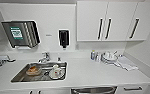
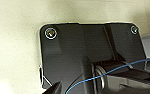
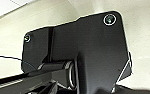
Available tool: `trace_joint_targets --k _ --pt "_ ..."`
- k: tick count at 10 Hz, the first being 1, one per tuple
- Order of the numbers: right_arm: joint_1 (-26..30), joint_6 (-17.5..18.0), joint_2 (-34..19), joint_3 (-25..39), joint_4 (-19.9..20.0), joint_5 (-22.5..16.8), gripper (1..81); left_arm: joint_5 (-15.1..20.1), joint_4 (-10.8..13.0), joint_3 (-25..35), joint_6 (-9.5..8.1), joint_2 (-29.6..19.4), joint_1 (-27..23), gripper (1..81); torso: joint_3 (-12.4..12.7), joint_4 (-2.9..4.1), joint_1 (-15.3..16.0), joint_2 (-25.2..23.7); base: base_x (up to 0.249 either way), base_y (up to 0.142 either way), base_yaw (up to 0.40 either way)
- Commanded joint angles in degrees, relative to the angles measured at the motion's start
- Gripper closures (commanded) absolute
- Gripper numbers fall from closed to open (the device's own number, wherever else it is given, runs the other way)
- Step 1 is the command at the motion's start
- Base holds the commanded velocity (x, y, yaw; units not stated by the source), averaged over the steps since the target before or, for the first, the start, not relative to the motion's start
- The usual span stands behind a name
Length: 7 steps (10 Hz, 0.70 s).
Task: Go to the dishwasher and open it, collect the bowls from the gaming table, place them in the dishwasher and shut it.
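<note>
Dishwasher [image 1: 94, 90] — steel front, a sliver of it at the head view's lower edge, under the counter [image 1: 96, 72], right of the sink [image 1: 38, 72]. Its top edge and handle run side to side, parallel to the counter's front edge. It reads as shut; opening appears not yet begun. It lies straight ahead of the robot and low, slightly right of centre, so the right arm is judged the nearer one for the handle. Any pull would likely come toward the robot, across the handle's long axis.

Grippers — state cannot be told. The wrist views give dark robot plate, a blue wire and pale floor; no fingers can be made out.

Counter — white, smooth, runs the width of the view and meets a side wall at right.

Wall cabinets [image 1: 116, 21] — white doors, dark vertical bar handles, upper right.

Towel dispenser [image 1: 21, 33] — steel, wall-mounted, upper left, with a green label.

Sink — steel, sunk in the counter left of centre; holds an orange-toned bowl [image 1: 33, 70] and pale crockery [image 1: 56, 72] beside it.

Soap dispenser [image 1: 63, 38] — dark, on the wall above the sink.

Tap [image 1: 44, 58] — chrome, behind the sink.

Back right corner — a small bottle [image 1: 92, 55], stacked pale dishes [image 1: 109, 57], a folded cloth [image 1: 127, 63].

Drawer handle [image 1: 132, 88] — dark bar, just right of the dishwasher.
</note>
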Motion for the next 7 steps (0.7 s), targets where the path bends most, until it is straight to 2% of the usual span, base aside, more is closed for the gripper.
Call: trace_joint_targets --k 1,4,7 --pt "1.8 0.0 -1.1 0.8 -0.1 -3.1 1.0 3.3 -0.4 0.3 -0.01 -1.0 -2.5 1.0 0.0 0.0 0.0 0.0 0.0 0.0 0.0" --pt "1.8 0.1 -1.8 2.7 -0.1 -3.2 1.0 3.2 -0.5 3.6 -0.01 -3.7 -2.5 1.0 0.0 0.0 0.0 0.0 0.0 0.0 0.0" --pt "2.2 0.6 -6.4 10.5 0.4 -3.2 1.0 -4.1 -0.8 10.8 -0.1 -9.5 -1.2 1.0 0.0 0.0 0.0 0.0 0.0 0.0 0.0"
